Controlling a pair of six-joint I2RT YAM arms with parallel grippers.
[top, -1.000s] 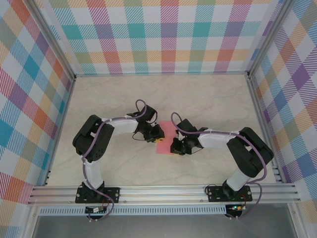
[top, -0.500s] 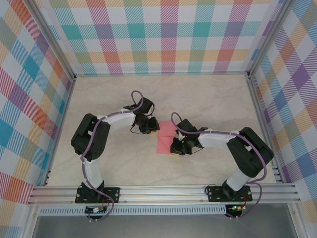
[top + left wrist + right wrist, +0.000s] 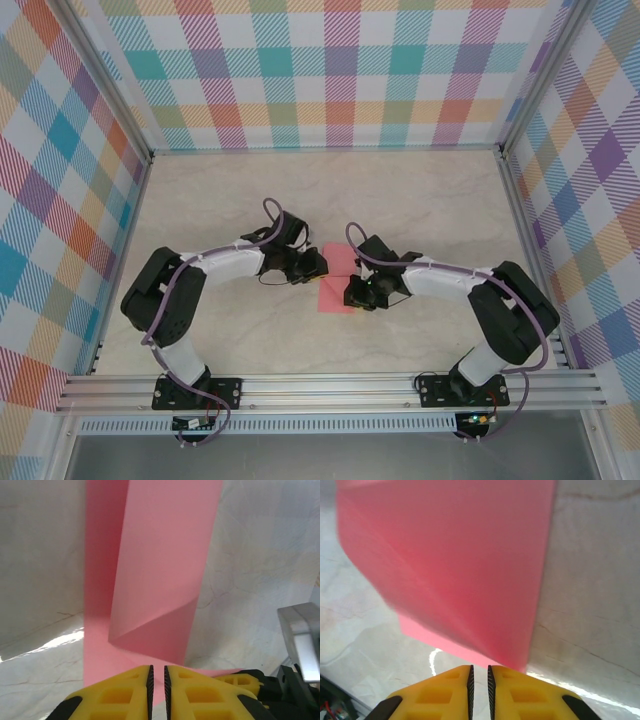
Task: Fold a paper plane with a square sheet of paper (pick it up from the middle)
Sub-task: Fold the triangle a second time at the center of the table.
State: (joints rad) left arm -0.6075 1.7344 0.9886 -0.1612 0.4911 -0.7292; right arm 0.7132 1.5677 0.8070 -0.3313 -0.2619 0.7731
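**Top view:** the square sheet of paper (image 3: 336, 288) lies flat at mid worktop (image 3: 420, 200), betw. the two pincers. Lots of free room behind it up to the plaid back wall (image 3: 330, 80); open strip in front down to the alu rail (image 3: 330, 385). Left pincer (image 3: 318, 265) sits at the sheet's upper-left edge, right pincer (image 3: 349, 296) at its lower-right edge. Vs. half a sec ago: left elbow has swung out left and lower, forearm now stretched almost level, and its pincer is back at the paper edge. Right arm and sheet approx. unchanged. Both forearms point inward, wrists low.

**Left wrist:** sheet (image 3: 160, 570) runs away as a long strip w/ a flap folded over it, diagonal edge near the tips. Left pincer (image 3: 157, 672) narrow, just a slit, over the near edge; contact can't be told.

**Right wrist:** sheet (image 3: 455, 565) blurred, its near edge just ahead of the tips. Right pincer (image 3: 480, 672) narrow slit too, nothing seen in it.
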